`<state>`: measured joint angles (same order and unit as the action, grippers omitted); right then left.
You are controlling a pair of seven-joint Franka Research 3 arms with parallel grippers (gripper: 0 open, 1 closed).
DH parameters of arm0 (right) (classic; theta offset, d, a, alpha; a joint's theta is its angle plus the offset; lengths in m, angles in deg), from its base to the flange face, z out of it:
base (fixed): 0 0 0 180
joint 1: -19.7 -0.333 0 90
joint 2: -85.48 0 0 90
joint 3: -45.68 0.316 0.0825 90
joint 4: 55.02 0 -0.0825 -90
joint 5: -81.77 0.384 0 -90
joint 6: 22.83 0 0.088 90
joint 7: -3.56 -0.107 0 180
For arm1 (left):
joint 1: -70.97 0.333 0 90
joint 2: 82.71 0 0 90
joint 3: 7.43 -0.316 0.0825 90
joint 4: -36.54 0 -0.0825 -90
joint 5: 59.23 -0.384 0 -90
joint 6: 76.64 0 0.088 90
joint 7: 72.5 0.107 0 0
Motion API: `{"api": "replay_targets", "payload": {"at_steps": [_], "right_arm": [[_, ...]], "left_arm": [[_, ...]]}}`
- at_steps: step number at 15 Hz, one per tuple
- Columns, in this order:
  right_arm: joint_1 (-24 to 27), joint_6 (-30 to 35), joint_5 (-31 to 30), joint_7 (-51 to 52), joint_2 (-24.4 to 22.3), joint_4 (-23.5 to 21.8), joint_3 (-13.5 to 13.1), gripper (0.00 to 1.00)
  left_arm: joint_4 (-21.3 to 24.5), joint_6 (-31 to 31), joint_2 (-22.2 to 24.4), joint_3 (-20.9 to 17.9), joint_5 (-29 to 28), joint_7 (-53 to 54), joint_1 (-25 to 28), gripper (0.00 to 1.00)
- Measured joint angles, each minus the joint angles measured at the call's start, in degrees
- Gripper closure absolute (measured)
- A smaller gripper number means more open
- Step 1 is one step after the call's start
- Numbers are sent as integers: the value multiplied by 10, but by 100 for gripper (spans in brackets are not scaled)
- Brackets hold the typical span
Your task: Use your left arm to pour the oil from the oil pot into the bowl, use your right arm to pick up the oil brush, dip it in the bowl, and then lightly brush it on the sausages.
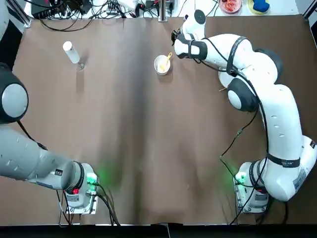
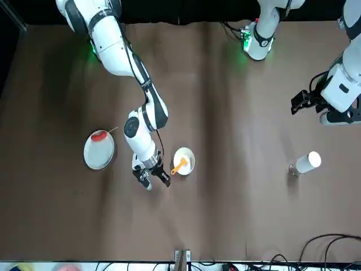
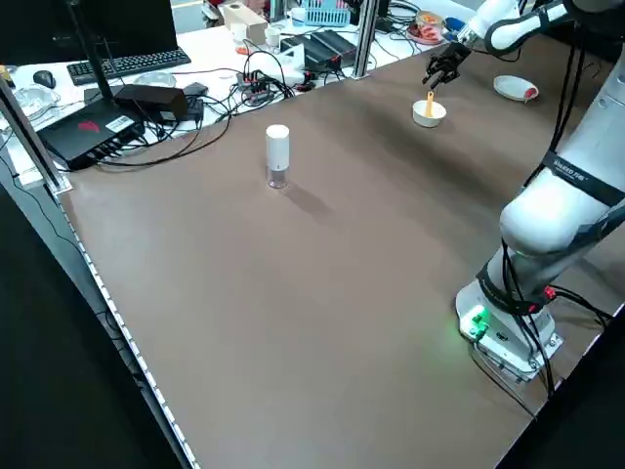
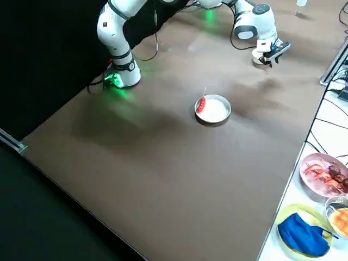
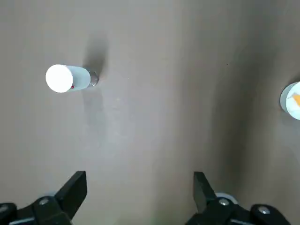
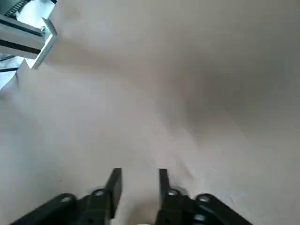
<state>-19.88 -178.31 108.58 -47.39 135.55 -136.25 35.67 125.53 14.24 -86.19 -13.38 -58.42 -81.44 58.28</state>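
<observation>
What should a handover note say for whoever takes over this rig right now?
Left gripper: jaws open, empty, raised back from the oil pot, which stands upright, untouched by either arm.
Right gripper: jaws apart, empty, beside the bowl.
The oil brush rests in the bowl, handle leaning over the rim.
The sausage lies on the white plate.
Whether oil was poured cannot be told.
Left: grasp the brush and brush the sausage.

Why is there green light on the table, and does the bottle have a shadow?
Top view: a green glow spills on the table beside each arm's base. Left side view: the oil pot throws a soft shadow toward the near side. Left wrist view: its white top glares bright.
</observation>
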Motion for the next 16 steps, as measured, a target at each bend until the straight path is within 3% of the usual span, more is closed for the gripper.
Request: {"api": "replay_targets", "payload": {"at_steps": [3, 4, 5, 9, 16], "right_arm": [[2, 39, 0, 11, -10, 6, -8, 33], [8, 105, -1, 46, -27, 10, -14, 15], [15, 140, -1, 69, -38, 12, -17, 9], [63, 306, -3, 213, -86, 12, -44, 8], [80, 575, -4, 479, -183, 13, -200, 4]], "left_arm": [[0, 0, 0, -1, -4, 0, 0, 0], [0, 0, 0, -1, -7, 0, 0, 0], [0, 0, 0, -1, -7, 0, 0, 0], [1, -1, 0, -1, -7, 0, 0, 0], [2, -1, 0, -1, -7, 0, 0, 0]]}}
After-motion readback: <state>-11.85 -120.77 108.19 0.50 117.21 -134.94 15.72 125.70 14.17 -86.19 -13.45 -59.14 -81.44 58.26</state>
